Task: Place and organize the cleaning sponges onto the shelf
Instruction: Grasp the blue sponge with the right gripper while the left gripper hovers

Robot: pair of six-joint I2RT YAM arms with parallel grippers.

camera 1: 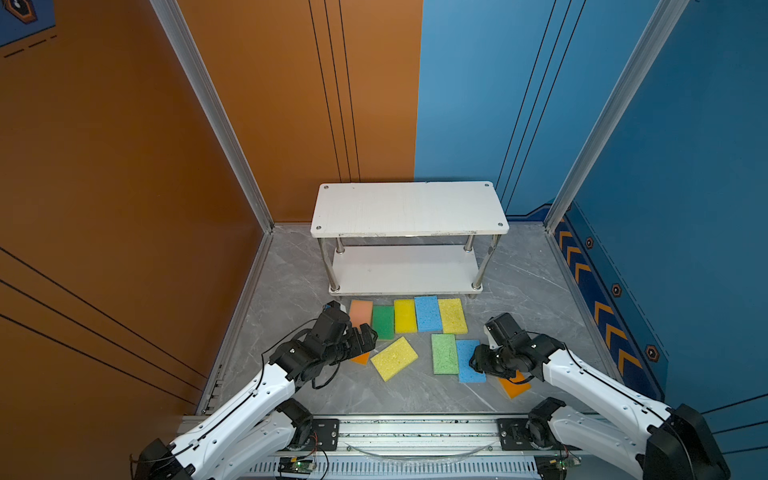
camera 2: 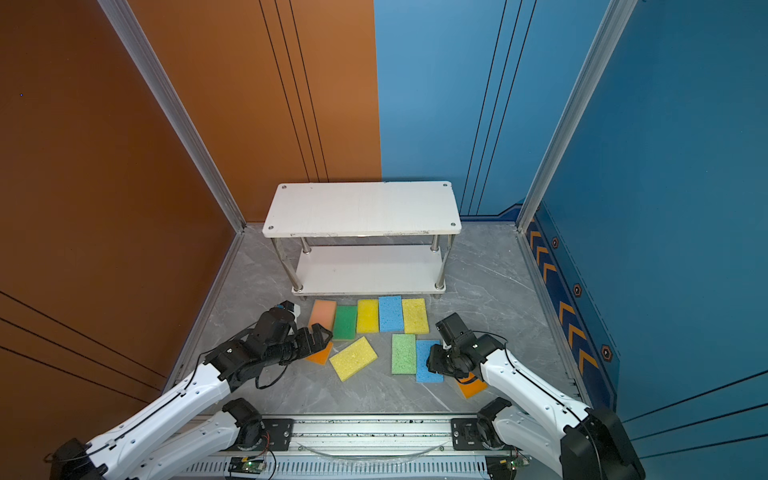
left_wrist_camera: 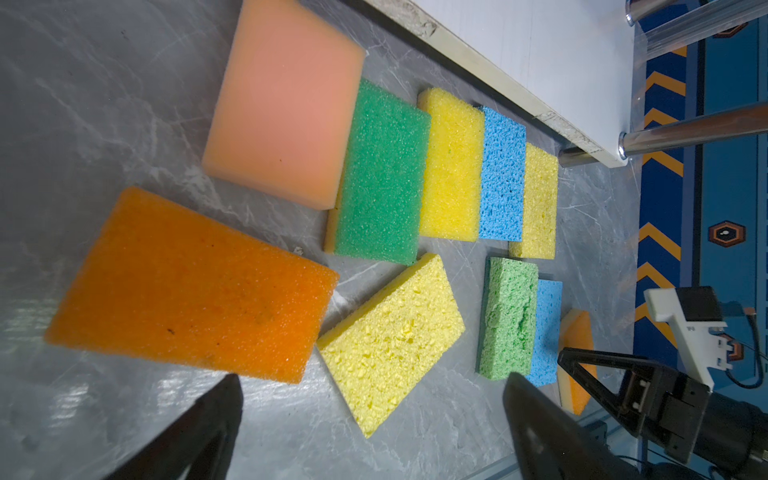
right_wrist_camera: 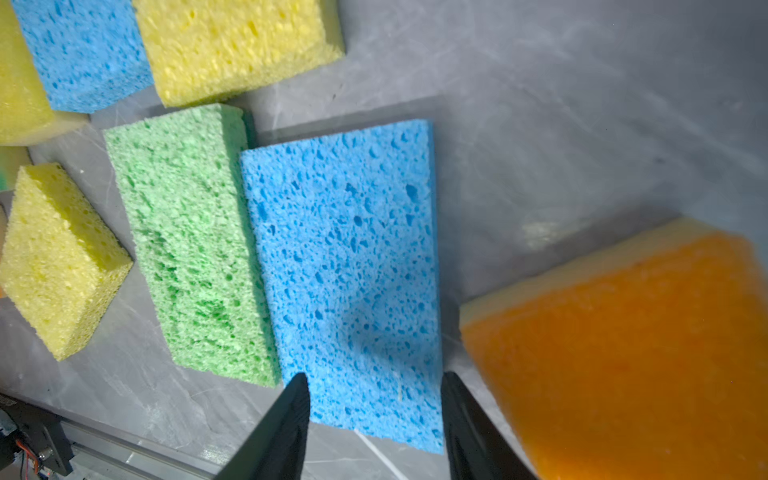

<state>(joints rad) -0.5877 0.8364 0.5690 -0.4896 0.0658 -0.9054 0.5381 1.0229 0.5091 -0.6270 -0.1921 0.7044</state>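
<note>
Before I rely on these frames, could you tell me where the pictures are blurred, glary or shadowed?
Left wrist view: the peach-pink sponge looks soft, and pale glare streaks the grey tabletop. Right wrist view: the orange sponge is out of focus, while the blue sponge beside it is sharp with a dim shadow across it. Both top views: even light, shelf crisp.
</note>
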